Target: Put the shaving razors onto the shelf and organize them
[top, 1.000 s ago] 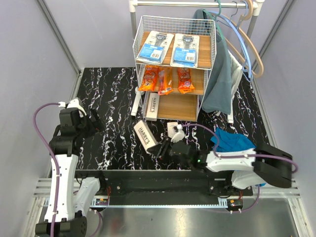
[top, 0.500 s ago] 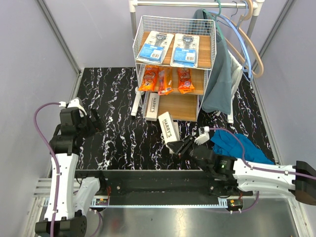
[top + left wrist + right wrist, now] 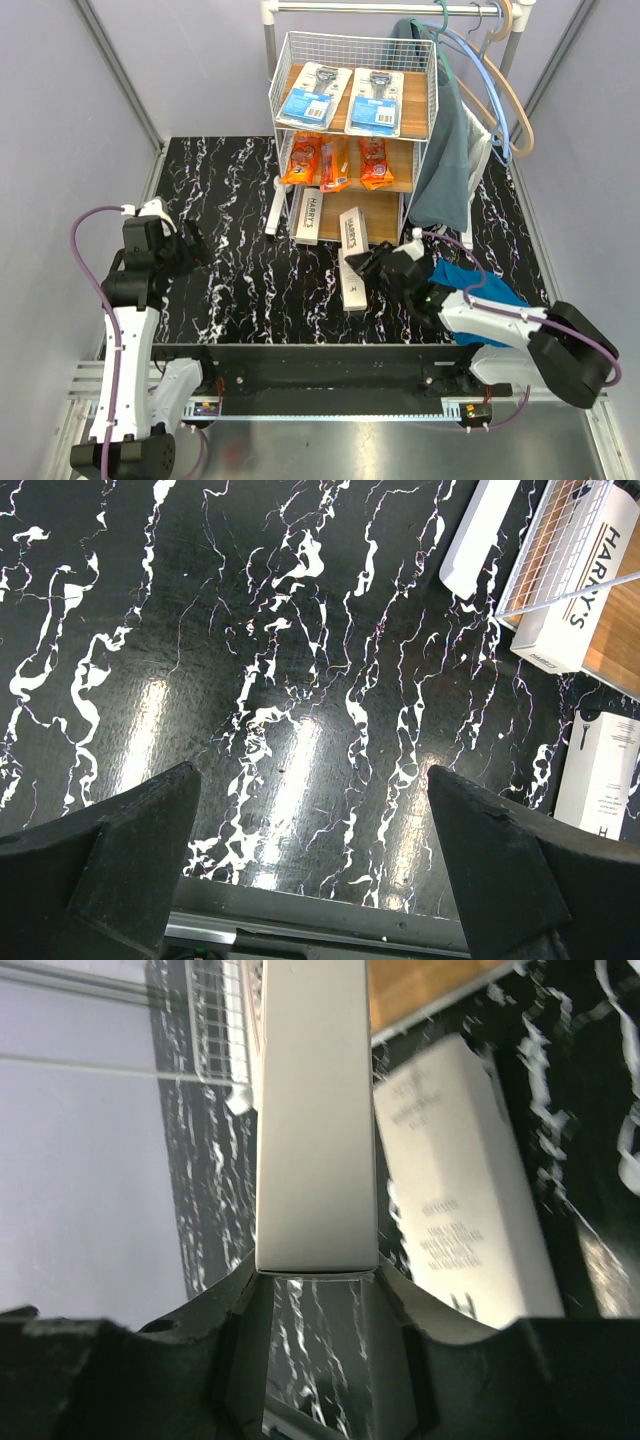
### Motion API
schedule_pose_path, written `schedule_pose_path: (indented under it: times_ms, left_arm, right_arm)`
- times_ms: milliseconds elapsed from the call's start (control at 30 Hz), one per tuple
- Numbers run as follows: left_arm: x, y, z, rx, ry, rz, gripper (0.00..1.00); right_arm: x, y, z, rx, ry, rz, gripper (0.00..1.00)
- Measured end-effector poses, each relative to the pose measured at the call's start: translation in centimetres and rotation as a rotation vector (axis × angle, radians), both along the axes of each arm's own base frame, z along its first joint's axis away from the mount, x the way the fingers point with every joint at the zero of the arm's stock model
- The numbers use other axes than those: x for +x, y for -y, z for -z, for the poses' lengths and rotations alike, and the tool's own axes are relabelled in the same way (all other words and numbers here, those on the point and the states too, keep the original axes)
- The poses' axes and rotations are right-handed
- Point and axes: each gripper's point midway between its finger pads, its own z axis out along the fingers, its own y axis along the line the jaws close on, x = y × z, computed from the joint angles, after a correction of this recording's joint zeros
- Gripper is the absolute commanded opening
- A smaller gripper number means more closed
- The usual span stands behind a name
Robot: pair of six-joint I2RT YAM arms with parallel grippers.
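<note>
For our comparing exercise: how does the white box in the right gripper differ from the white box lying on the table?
The gripped box is raised in the right gripper, its far end at the shelf's bottom board; the loose box lies flat on the table. The gripped box shows HARRY'S; the loose box small print. Both are long and white.

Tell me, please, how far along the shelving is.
Done: two blister cards on the shelf's top board, three orange bags on the middle, one HARRY'S box at the bottom. In hand: the right pincer holds a second box by that tier. Left: a third box on the table.
</note>
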Motion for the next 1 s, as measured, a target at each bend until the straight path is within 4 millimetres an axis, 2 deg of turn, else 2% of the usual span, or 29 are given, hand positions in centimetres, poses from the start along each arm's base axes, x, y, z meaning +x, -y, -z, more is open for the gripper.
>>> schedule_pose_path:
  times_ms: [167,333,600,800,1000]
  left_arm:
    - [0.0,0.0,0.0,0.0,0.0,0.0,0.99]
    - [0.0,0.0,0.0,-0.001,0.002,0.001,0.99]
    - [-0.1,0.1,-0.3,0.002,0.015,0.006,0.99]
    - [-0.2,0.1,-0.5,0.002,0.024,0.007,0.99]
    - [-0.2,0.1,-0.6,0.003,0.032,0.007,0.99]
  right_arm:
    - [3.3,-1.7,-0.9,0.041,0.009,-0.011,0.0]
    - [6.0,-3.4,-0.4,0.06,0.003,-0.013,0.0]
    - [9.2,-3.6,1.9,0.066,-0.045,0.033,0.0]
    - [11.5,-5.1,2.2,0.103,-0.054,0.057,0.02]
    - [12.7,-6.6,3.7,0.172,-0.074,0.068,0.08]
